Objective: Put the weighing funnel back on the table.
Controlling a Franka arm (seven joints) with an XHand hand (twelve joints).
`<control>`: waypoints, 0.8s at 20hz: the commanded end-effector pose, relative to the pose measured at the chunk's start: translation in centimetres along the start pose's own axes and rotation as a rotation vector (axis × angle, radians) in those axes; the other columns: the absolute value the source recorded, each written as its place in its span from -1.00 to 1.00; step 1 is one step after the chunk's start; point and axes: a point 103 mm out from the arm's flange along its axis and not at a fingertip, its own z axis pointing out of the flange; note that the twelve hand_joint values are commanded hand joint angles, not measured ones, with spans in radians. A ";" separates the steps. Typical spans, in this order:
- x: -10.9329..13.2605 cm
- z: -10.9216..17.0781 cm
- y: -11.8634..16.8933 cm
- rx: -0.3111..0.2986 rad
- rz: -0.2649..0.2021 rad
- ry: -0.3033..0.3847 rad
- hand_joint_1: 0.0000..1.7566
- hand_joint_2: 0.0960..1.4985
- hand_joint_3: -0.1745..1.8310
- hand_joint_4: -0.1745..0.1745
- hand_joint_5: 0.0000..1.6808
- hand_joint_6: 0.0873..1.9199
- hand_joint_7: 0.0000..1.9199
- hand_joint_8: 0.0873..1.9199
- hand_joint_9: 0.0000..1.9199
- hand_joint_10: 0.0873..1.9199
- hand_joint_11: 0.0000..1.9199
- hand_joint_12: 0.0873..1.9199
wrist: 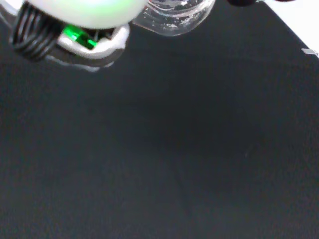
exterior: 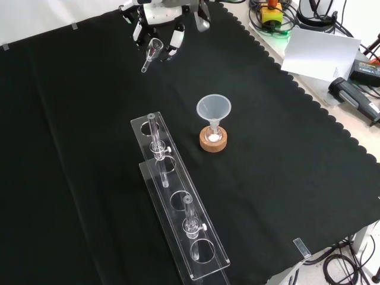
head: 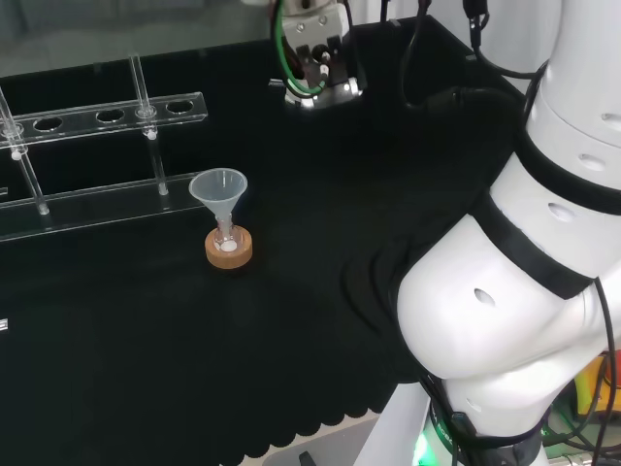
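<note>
Item, nearest in the front view: a clear test-tube rack (exterior: 173, 182) lying lengthwise on the black cloth (exterior: 89, 148), with a few tubes standing in it. Item, just beyond and to its right in that view: the funnel (exterior: 214, 108), mouth up, its stem in a small flask (exterior: 214, 133) on a cork ring (exterior: 214, 143); untouched, apart from the rack. Item, farthest, at the view's top: the hand (exterior: 161, 18), with its fingers (exterior: 176, 39) curled about the bowl end of the weighing funnel (exterior: 152, 52). The piece hangs just below the fingers. Its long axis is tilted, with the round mouth up by the fingers and the short stem slanting down and to the view's left, towards the cloth. The stem tip is well clear of the cloth. Plain cloth lies beneath the palm in the wrist view, and the rack and funnel stand well apart from the hand. Judgement: setting down is not yet done; the stem would likely meet the cloth first, so a low, slow release seems called for.
</note>
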 end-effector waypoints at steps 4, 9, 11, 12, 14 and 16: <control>-2.5 3.7 1.7 0.052 0.120 0.080 0.28 -0.36 0.04 1.00 0.52 -0.27 0.82 -0.88 0.57 -0.77 -0.63 0.45; -3.2 5.3 2.3 0.086 0.128 0.094 0.28 -0.36 0.04 1.00 0.52 -0.27 0.82 -0.88 0.57 -0.77 -0.62 0.45; -3.4 5.9 2.5 0.097 0.133 0.100 0.28 -0.36 0.04 1.00 0.52 -0.27 0.81 -0.88 0.57 -0.77 -0.62 0.45; -3.5 6.2 2.6 0.103 0.136 0.106 0.28 -0.36 0.04 1.00 0.52 -0.27 0.81 -0.88 0.57 -0.77 -0.62 0.45; -3.6 6.8 2.6 0.110 0.145 0.123 0.28 -0.36 0.04 1.00 0.52 -0.27 0.81 -0.88 0.57 -0.77 -0.62 0.45; -3.6 7.4 2.7 0.121 0.154 0.147 0.28 -0.36 0.04 1.00 0.52 -0.27 0.81 -0.89 0.57 -0.77 -0.62 0.45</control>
